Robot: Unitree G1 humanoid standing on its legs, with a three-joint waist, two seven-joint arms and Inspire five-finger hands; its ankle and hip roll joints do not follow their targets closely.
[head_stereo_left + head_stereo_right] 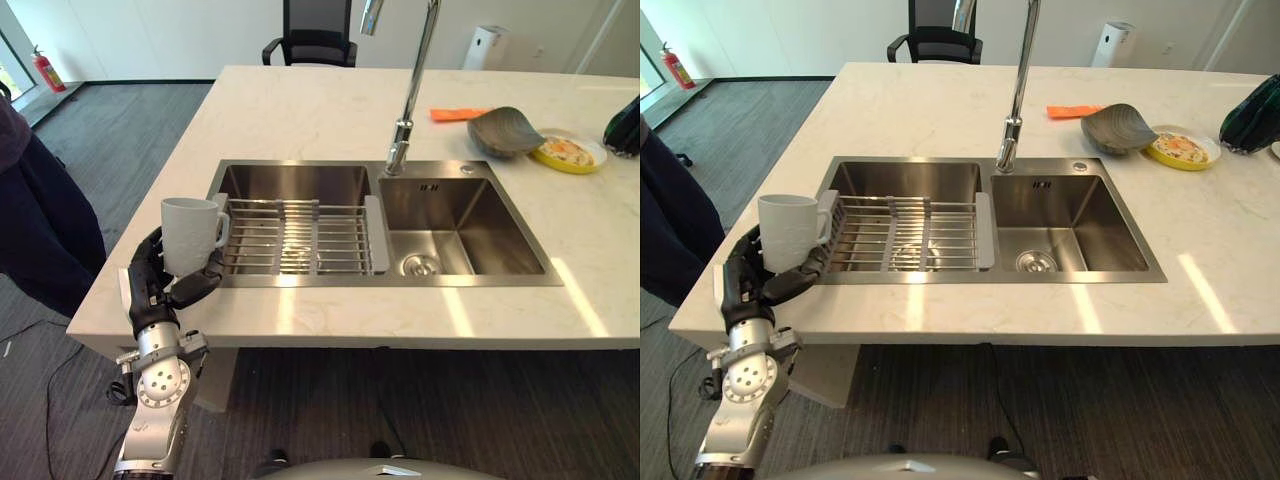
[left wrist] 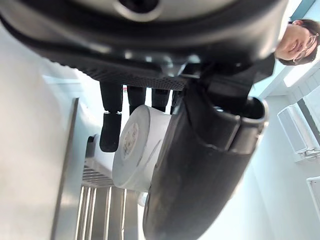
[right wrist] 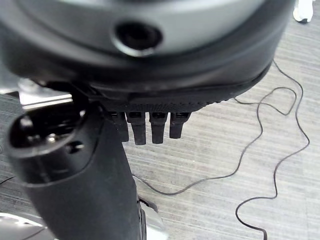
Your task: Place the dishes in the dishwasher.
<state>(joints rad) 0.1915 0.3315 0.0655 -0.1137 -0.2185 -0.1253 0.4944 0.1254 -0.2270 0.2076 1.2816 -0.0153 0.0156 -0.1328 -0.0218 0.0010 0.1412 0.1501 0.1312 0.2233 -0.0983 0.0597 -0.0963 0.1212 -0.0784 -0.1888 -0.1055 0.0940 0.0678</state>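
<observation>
White mug (image 1: 190, 233) upright, clasped between left hand (image 1: 150, 285) fingers (image 2: 111, 131), thumb.

**Steel, stone and glazed white**

The mug (image 1: 190, 232) looks like smooth glazed ceramic, white with a soft sheen. The left hand (image 1: 152, 285) holding it is matt black, plastic by the look of it, on a brushed silver-grey metal wrist. The sink (image 1: 455, 228) is brushed stainless steel — satin, not mirror-bright — and the rack (image 1: 298, 235) across its left basin is bright metal wire with pale grey end pieces. The tap (image 1: 412, 85) is polished metal. The counter (image 1: 300, 110) is pale, faintly veined stone, smooth and glossy enough to throw back window light. At far right, a grey bowl (image 1: 503, 131) has a dull sheen — beside it a glossy yellow plate (image 1: 570, 153). The floor (image 1: 110, 140) is matt grey carpet.
</observation>
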